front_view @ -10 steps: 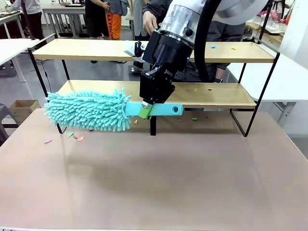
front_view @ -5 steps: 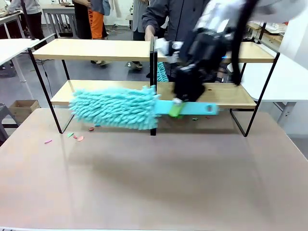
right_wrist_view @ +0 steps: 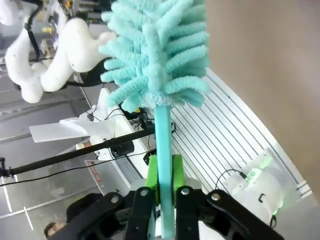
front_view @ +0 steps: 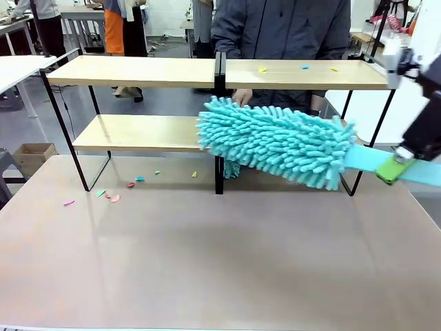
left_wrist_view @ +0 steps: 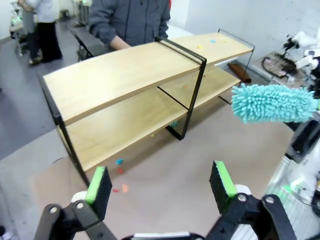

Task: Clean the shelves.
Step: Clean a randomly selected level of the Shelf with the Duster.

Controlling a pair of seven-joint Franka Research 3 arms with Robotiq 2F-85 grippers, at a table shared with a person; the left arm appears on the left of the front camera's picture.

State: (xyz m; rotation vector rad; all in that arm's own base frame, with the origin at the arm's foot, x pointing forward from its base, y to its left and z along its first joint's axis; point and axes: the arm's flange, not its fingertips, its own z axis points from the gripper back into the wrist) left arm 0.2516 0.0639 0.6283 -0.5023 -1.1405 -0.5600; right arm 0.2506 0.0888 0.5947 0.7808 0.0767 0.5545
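Looks partway done. Along the far edge of the beige tabletop [front_view: 220, 276], the shelves [front_view: 131, 71]: left halves of both boards bare, lower right half hidden behind the fluffy teal duster [front_view: 275, 141], hanging level with that board, whether touching it cannot tell. Right gripper [front_view: 394, 169] by the tabletop's right edge, clamped on the duster's flat handle. Left gripper [left_wrist_view: 160, 182] spread wide, nothing between the pads. Left to clear: a few coloured scraps [front_view: 303, 67] on the top board's right half, more bits [front_view: 110, 196] on the tabletop near its far left corner, below the rack
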